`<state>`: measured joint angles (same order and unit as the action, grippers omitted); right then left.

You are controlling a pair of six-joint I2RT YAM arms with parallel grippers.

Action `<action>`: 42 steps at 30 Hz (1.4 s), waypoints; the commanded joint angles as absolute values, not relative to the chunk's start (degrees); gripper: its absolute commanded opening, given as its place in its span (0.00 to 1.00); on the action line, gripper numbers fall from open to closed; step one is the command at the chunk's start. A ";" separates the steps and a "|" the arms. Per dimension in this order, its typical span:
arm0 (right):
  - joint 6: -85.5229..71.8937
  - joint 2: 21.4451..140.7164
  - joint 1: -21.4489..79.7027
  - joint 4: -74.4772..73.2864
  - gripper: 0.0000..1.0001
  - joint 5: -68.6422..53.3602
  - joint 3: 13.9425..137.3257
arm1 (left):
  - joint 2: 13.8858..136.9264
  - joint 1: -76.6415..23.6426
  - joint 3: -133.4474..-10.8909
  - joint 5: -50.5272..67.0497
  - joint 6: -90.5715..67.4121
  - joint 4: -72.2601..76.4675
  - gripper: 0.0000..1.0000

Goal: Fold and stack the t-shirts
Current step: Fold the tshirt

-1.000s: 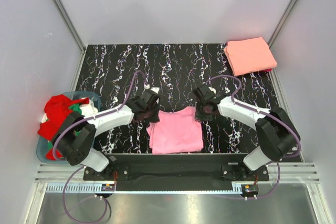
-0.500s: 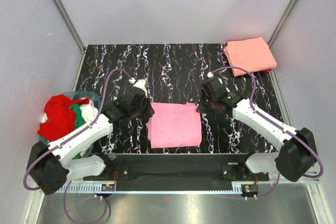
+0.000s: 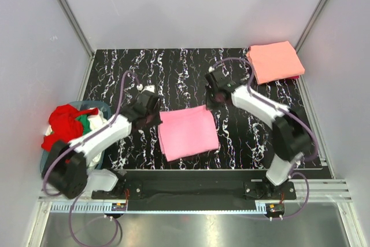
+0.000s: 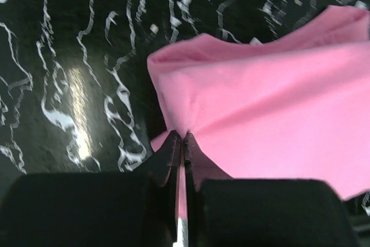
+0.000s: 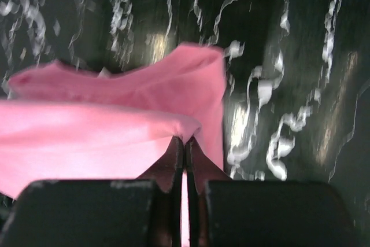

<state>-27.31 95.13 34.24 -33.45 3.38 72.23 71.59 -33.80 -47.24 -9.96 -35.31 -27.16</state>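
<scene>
Pink t-shirt (image 3: 188, 132) corners pinched: left hand (image 4: 182, 140) clamped on far-left corner, right hand (image 5: 185, 142) on far-right one. Shirt lies folded mid-desk (image 3: 173, 73), a bit skewed. Salmon-orange t-shirt (image 3: 274, 62) folded at far-right corner. Red t-shirt (image 3: 63, 125), green t-shirt (image 3: 86, 122) & white t-shirt (image 3: 98, 121) heaped in basket (image 3: 51, 169), left edge.

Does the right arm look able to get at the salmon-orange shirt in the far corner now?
Not yet, probably. Nothing on the table stands between the right gripper and the salmon-orange shirt, but that gripper is shut on a corner of the pink shirt and would have to let go first.
</scene>
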 commanded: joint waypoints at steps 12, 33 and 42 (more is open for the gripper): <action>-31.46 107.50 26.28 -32.09 0.92 5.37 80.63 | 86.05 -23.03 -63.72 -2.37 -28.21 -26.36 0.69; -42.01 92.37 29.71 -16.35 0.26 -6.24 49.13 | 81.65 -36.12 -49.83 4.13 -36.29 -11.34 0.50; -46.93 86.84 36.38 -22.23 0.36 -3.34 44.39 | 83.85 -38.58 -35.25 3.69 -39.11 -6.50 0.43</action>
<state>-44.47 90.17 33.21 -17.78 -5.17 46.48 83.50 -38.83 -38.74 3.09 -37.78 -9.02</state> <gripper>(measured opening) 0.310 0.442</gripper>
